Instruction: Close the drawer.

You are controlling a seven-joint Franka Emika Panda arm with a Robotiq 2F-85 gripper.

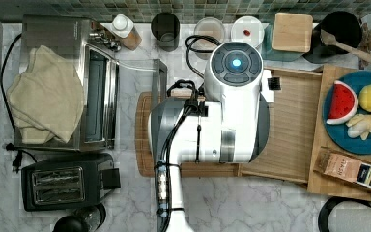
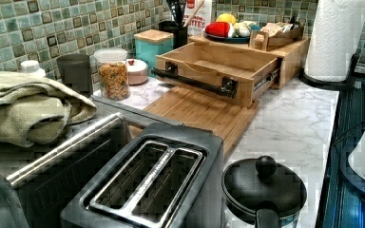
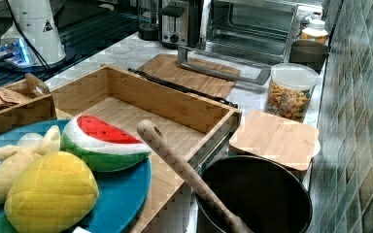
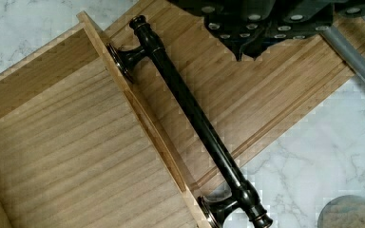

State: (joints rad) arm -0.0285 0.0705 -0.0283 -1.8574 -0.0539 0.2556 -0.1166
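Wide shallow light-wood drawer (image 2: 218,64) stands pulled well out of its wooden cabinet, over the flat bamboo cutting board (image 2: 197,111) on the marble tabletop (image 2: 290,114); floor bare. Judgement: closing not begun, the whole push remains. Long thin black bar handle (image 4: 190,116) untouched. Claw (image 4: 266,21) hangs above the board, just beyond the handle, holding nothing. Cut off at the wrist view's edge; fingers together.

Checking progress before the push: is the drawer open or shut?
Open. The drawer sticks out from its cabinet, bare floor exposed, with its black handle over the cutting board.
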